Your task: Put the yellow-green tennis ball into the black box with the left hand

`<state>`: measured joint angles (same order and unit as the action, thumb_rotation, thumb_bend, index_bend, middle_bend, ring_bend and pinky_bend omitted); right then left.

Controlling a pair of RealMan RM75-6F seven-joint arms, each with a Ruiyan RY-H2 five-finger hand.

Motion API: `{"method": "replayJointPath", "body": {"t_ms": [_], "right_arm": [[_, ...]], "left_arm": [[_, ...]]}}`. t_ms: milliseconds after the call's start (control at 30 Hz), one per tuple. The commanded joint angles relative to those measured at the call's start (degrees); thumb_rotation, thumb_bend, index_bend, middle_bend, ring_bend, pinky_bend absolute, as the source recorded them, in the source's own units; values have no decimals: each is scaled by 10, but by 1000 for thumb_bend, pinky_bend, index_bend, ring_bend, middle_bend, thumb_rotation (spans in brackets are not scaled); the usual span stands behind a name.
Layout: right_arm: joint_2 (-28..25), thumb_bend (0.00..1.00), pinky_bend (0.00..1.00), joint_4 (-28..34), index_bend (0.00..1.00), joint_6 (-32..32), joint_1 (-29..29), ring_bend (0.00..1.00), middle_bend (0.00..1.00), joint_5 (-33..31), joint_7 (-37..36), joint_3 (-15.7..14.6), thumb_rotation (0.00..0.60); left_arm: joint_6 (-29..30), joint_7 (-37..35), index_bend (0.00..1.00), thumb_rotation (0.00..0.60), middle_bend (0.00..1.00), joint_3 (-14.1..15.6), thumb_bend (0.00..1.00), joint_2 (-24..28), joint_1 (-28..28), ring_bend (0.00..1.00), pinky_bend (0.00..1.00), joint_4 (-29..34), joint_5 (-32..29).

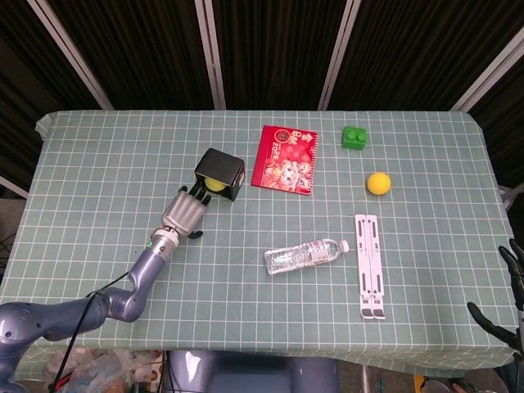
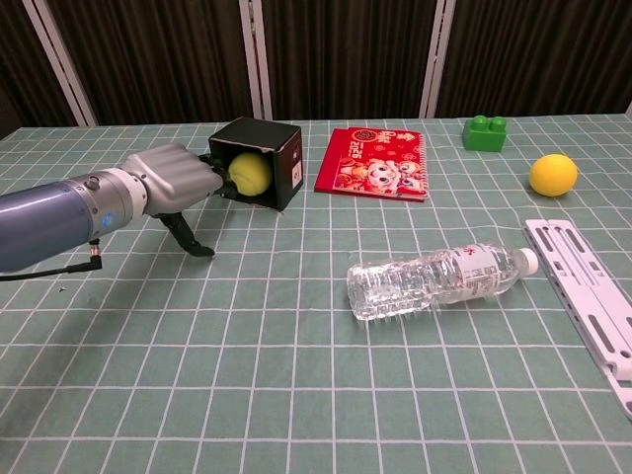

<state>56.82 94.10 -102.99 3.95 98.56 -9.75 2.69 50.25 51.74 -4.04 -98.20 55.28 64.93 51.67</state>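
The black box [image 1: 223,169] [image 2: 279,148] lies on its side on the table, its mouth facing my left hand. The yellow-green tennis ball [image 1: 215,184] [image 2: 250,175] sits inside that mouth. My left hand [image 1: 184,214] [image 2: 170,180] is right in front of the box with its fingers stretched to the opening beside the ball and its thumb hanging down toward the cloth, clear of the ball. My right hand [image 1: 514,288] shows only at the right edge of the head view, off the table, its dark fingers spread with nothing in them.
A red booklet [image 1: 285,158] [image 2: 374,162] lies just right of the box. A clear water bottle [image 1: 301,255] [image 2: 434,279] lies in the middle. A green block [image 1: 354,137] [image 2: 484,132], a yellow lemon [image 1: 378,182] [image 2: 553,174] and a white folding stand [image 1: 368,264] [image 2: 591,301] are on the right.
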Motion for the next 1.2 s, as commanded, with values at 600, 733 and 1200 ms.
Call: {"method": "replayJointPath", "body": {"t_ms": [600,733,1200], "right_arm": [[-2,235,0,-2,0,-11,5,0,0,7,-1,-2,600],[-2,235,0,-2,0,-11,5,0,0,6,-2,-2,600],[-1,235,0,0,0,-3,3,0,0,5,6,-3,600]], "left_arm": [[7,12,143,259,0,0,148,-8,-1,0,128,-1,13],[6,16,136,267,3,3,146,6,-5,0,128,28,9],[108,-87,27,246,12,56,103,140,-88,0,128,249,134]]}}
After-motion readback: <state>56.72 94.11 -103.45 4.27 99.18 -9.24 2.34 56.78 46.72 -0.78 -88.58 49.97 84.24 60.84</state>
